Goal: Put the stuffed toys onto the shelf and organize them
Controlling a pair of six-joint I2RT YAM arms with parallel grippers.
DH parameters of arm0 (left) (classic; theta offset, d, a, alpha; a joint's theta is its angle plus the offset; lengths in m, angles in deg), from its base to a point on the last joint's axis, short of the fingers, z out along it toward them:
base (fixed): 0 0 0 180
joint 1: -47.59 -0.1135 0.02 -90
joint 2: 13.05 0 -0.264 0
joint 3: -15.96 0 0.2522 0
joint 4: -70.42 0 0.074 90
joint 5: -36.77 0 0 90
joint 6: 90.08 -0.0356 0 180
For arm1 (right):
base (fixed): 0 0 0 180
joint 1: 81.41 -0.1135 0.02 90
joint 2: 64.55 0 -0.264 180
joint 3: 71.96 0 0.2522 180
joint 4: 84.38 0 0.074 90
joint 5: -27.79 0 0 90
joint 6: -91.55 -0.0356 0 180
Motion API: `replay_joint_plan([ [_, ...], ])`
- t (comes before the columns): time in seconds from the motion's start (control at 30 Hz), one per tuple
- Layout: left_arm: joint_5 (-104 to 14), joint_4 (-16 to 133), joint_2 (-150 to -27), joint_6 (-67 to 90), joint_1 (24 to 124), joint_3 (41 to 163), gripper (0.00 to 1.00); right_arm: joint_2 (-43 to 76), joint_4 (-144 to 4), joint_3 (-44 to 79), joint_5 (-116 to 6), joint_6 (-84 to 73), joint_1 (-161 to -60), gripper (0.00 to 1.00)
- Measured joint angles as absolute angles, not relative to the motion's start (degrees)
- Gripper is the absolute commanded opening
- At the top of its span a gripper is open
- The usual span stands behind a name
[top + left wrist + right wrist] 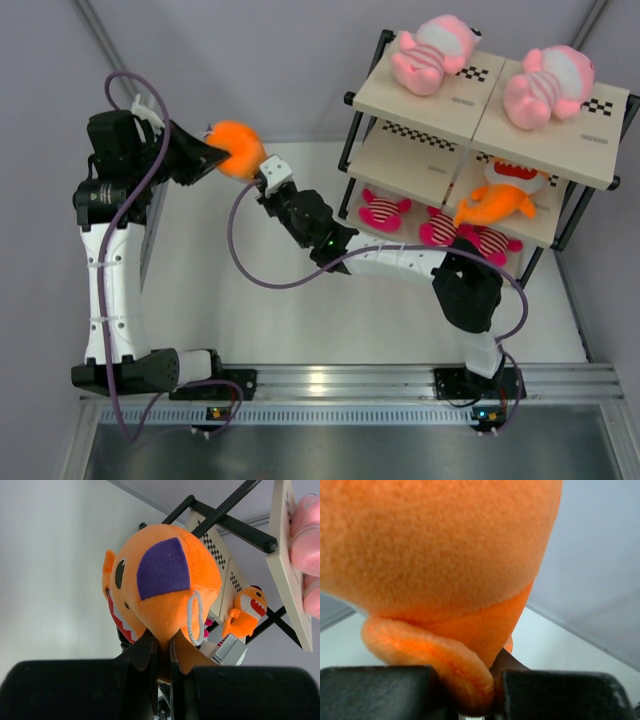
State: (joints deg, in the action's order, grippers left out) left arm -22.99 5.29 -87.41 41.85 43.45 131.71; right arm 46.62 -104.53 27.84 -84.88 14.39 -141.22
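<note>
An orange shark toy hangs in the air left of the shelf, held from both sides. My left gripper is shut on it from the left; the left wrist view shows the fingers pinching its head. My right gripper is shut on it from the lower right, clamping an orange fin. The second orange shark lies on the middle tier. Two pale pink striped toys lie on the top boards. Magenta-and-white striped toys lie on the bottom tier.
The right arm stretches across the white table in front of the shelf. The shelf's black frame and the shelved shark show behind the held toy. Grey walls enclose the table at the back and sides.
</note>
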Motion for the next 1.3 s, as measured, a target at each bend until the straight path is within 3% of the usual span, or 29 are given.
replay_joint_plan([
  [0.03, -22.99, 5.44, -87.39, 41.83, 43.45, 131.6, 0.0, 46.62, -104.29, 28.02, -84.71, 13.73, -141.18, 0.0],
  [0.07, -22.99, 5.57, -87.28, 41.81, 43.45, 131.45, 0.08, 46.6, -104.03, 28.04, -84.27, 12.86, -141.11, 0.0],
  [0.1, -23.06, 5.6, -87.22, 41.64, 43.45, 131.25, 0.21, 46.6, -103.7, 28.04, -83.59, 11.92, -140.98, 0.0],
  [0.13, -23.1, 5.55, -87.17, 41.24, 43.45, 131.12, 0.52, 46.47, -103.15, 27.99, -82.61, 10.91, -140.85, 0.0],
  [0.23, -24.46, 5.44, -87.22, 37.4, 43.45, 131.06, 0.84, 44.54, -98.78, 26.81, -79.03, 6.32, -140.24, 0.0],
  [0.33, -29.27, 5.4, -87.63, 30.9, 43.58, 131.28, 0.97, 39.87, -91.28, 24.19, -74.0, -0.04, -139.47, 0.0],
  [0.5, -39.91, 5.07, -88.86, 20.37, 43.61, 133.18, 0.99, 27.63, -81.21, 16.67, -62.37, -13.22, -138.86, 0.0],
  [0.7, -48.63, 5.25, -88.73, 11.39, 43.5, 135.58, 0.99, 12.5, -81.25, 2.42, -52.89, -32.47, -137.31, 0.0],
  [0.97, -49.0, 5.16, -88.51, 7.41, 43.5, 133.16, 0.99, 4.63, -78.13, -8.86, -50.07, -46.88, -131.93, 0.0],
  [1.3, -47.91, 5.14, -87.24, 5.99, 43.5, 132.61, 0.99, -7.56, -76.7, -12.9, -49.45, -55.36, -114.88, 0.0],
])
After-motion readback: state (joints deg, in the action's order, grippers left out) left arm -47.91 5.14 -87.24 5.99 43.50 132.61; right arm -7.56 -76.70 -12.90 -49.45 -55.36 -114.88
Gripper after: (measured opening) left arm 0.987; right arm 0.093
